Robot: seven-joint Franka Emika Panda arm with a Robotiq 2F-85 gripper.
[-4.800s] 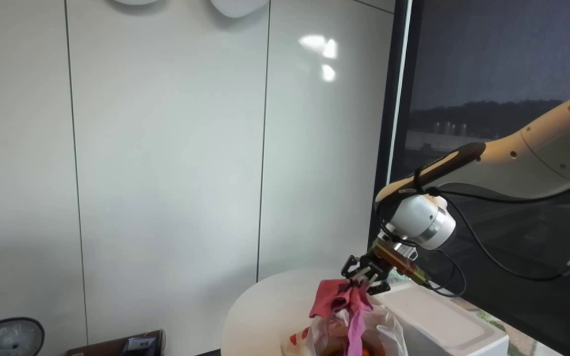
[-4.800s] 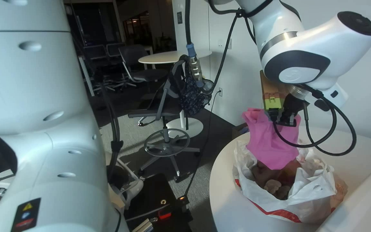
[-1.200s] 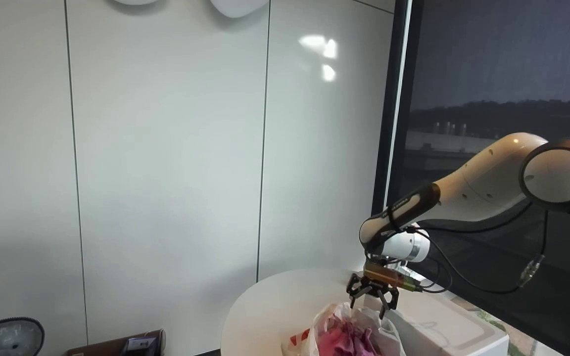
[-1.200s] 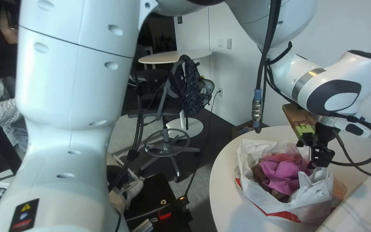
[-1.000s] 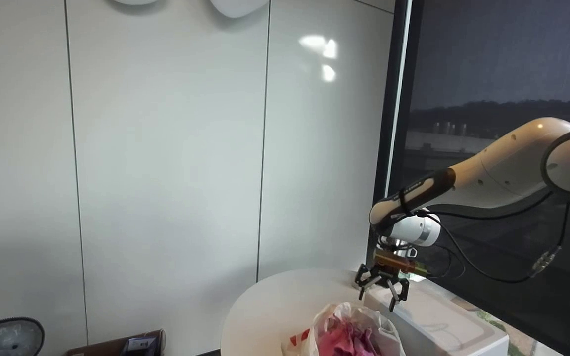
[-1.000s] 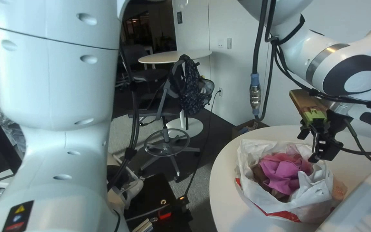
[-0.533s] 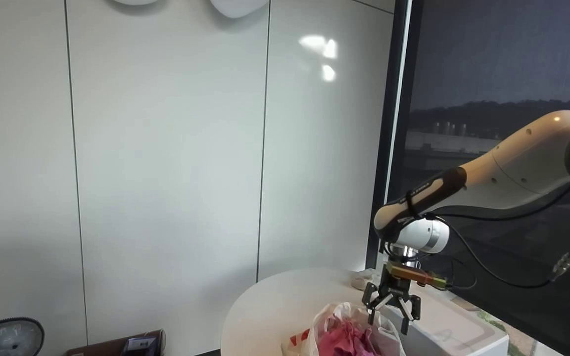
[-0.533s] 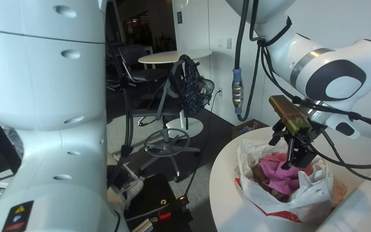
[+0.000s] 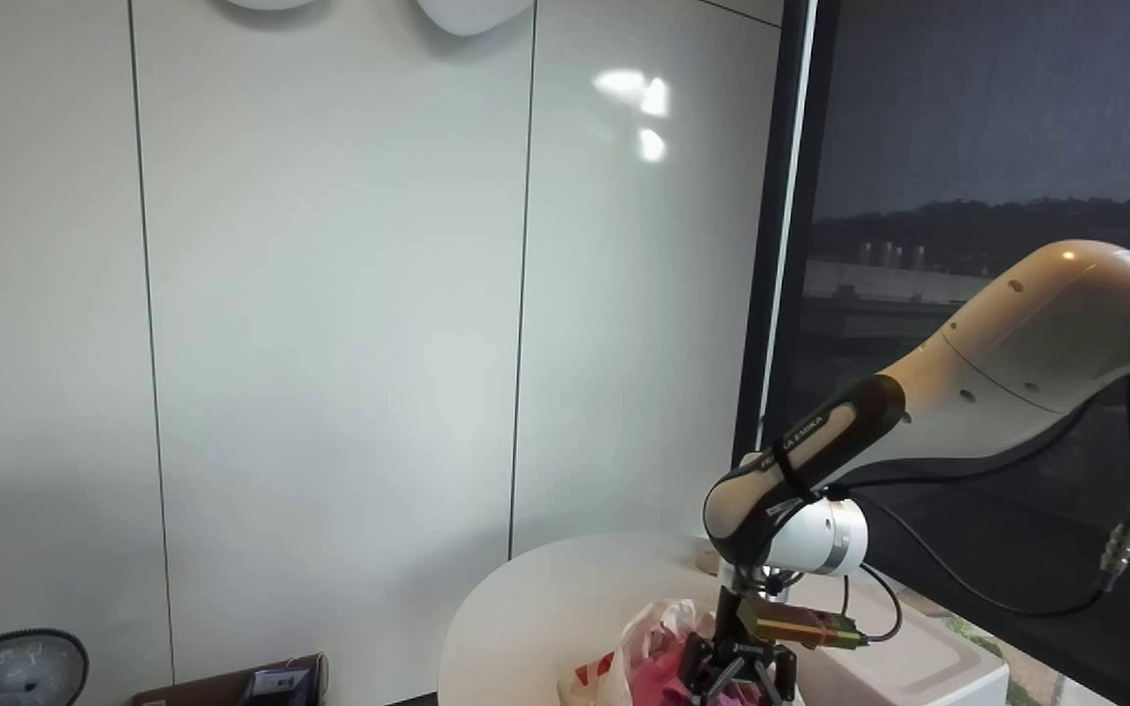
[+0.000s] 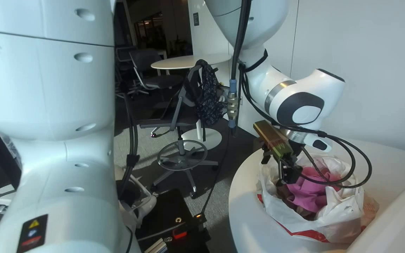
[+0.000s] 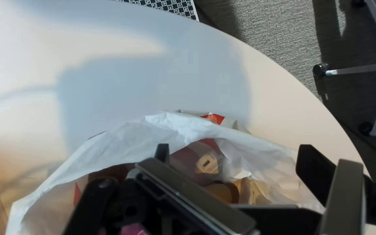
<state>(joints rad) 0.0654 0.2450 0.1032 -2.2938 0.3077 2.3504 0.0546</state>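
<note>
White wall panels (image 9: 330, 294) and a dark window (image 9: 997, 118) in an exterior view; round white tabletop (image 9: 526, 628) below. White plastic bag (image 9: 688, 612) with red print sits on it, mouth up, next to a white rectangular box (image 9: 903, 652). Crumpled pink cloth (image 9: 656, 677) is in the bag. Black two-finger gripper (image 9: 737, 681) is at the bag's mouth, pointing down, jaws spread.

In an exterior view, dark patterned backpack (image 10: 207, 96) in the background. Cloth (image 10: 309, 196) is wadded, folds running toward the near rim; can't tell a long axis. Brown items (image 10: 285, 197) beside it, partly hidden. Gripper overlaps the cloth's edge; contact can't be told.

Wrist view: jaws wide, over the bag. Inside: pale printed label (image 11: 208, 164), roundish golden-brown item (image 11: 222, 192). Pink patch (image 11: 131, 230) at the bottom edge.
</note>
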